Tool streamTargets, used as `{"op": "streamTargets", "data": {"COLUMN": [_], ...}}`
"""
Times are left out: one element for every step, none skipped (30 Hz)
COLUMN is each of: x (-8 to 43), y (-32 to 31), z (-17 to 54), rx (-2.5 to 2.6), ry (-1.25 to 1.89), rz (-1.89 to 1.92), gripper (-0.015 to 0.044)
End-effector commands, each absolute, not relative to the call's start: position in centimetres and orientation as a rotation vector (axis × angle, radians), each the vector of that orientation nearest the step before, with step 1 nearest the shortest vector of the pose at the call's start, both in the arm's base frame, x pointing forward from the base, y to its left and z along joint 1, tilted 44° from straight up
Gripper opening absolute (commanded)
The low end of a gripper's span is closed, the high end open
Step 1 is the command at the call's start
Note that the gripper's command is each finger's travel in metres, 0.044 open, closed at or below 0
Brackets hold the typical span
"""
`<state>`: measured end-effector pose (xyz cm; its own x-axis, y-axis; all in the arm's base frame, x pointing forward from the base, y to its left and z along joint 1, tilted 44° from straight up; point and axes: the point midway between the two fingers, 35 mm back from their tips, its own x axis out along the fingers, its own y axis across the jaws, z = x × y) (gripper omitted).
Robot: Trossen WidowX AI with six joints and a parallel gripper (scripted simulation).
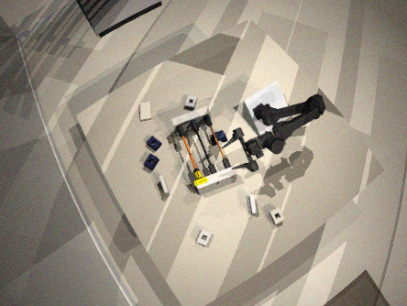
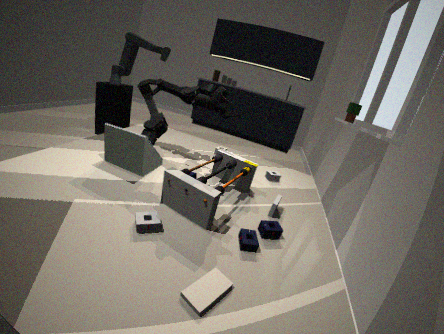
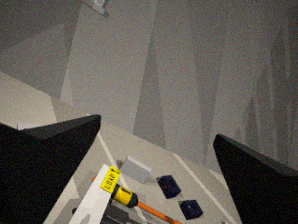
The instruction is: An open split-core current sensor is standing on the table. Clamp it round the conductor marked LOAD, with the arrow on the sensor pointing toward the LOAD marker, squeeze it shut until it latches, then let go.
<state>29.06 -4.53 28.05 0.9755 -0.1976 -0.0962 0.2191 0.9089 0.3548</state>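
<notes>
The LOAD conductor (image 1: 189,152) (image 2: 234,180) (image 3: 155,212) is the orange rod at one side of a rack with two pale end plates (image 1: 219,179) (image 2: 189,201). A yellow LOAD label (image 1: 201,181) (image 2: 250,163) (image 3: 110,179) with an arrow is on one plate. Nothing is round this rod. My gripper (image 1: 227,158) (image 3: 158,130) is wide open and empty, above the rack's other side; the wrist view shows nothing between the fingers. A dark blue block (image 1: 221,136) stands by the far orange rod, partly hidden. I cannot tell which block is the open sensor.
Two dark blue blocks (image 1: 153,143) (image 1: 151,161) (image 2: 270,229) (image 2: 248,240) lie beyond the LOAD side. Pale blocks with holes (image 1: 191,102) (image 1: 204,237) (image 1: 276,215) and thin pale blocks (image 1: 145,111) (image 1: 252,204) surround the rack. A pale panel (image 1: 266,98) (image 2: 125,150) stands beside the arm.
</notes>
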Motion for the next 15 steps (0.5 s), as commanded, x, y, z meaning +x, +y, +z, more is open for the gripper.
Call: {"op": "streamTargets", "data": {"x": [31.57,31.57,31.57,31.57,31.57,31.57,31.57,31.57,31.57,31.57,31.57,31.57,31.57,31.57,31.74], "y": [0.0,0.0,0.0,0.0,0.0,0.0,0.0,0.0,0.0,0.0,0.0,0.0,0.0,0.0,0.01], "z": [32.29,32.29,32.29,32.29,32.29,32.29,32.29,32.29,32.29,32.29,32.29,32.29,32.29,32.29,32.17], "rx": [0.0,0.0,0.0,0.0,0.0,0.0,0.0,0.0,0.0,0.0,0.0,0.0,0.0,0.0,-0.003], "ry": [-0.05,-0.05,-0.05,-0.05,-0.05,-0.05,-0.05,-0.05,-0.05,-0.05,-0.05,-0.05,-0.05,-0.05,-0.04], "rz": [0.0,0.0,0.0,0.0,0.0,0.0,0.0,0.0,0.0,0.0,0.0,0.0,0.0,0.0,0.004], "gripper": [0.044,0.044,0.044,0.044,0.044,0.044,0.044,0.044,0.044,0.044,0.044,0.044,0.044,0.044,0.044]}}
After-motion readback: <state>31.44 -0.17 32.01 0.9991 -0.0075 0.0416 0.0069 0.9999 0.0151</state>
